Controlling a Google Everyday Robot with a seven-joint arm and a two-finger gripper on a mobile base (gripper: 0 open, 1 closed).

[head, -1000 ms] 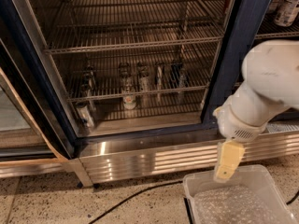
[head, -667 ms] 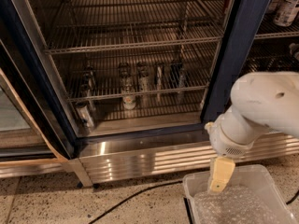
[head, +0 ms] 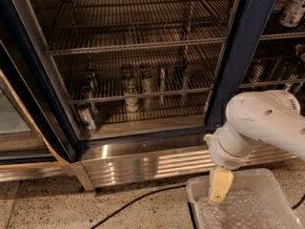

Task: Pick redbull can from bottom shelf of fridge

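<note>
Redbull can is, I think, the slim silver-and-blue one standing upright among the other cans on the bottom shelf of the fridge. It's dim in there, so don't quote me. The pincer is outside the fridge, low in front of its steel base, hanging over a clear plastic bin. Can't tell if it's open or closed. Nothing's grabbed yet, and it'd have to lift and reach in.

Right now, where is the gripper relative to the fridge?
In the camera view it's lower right: the gripper hangs outside the fridge, in front of its steel base, above a clear plastic bin.
</note>
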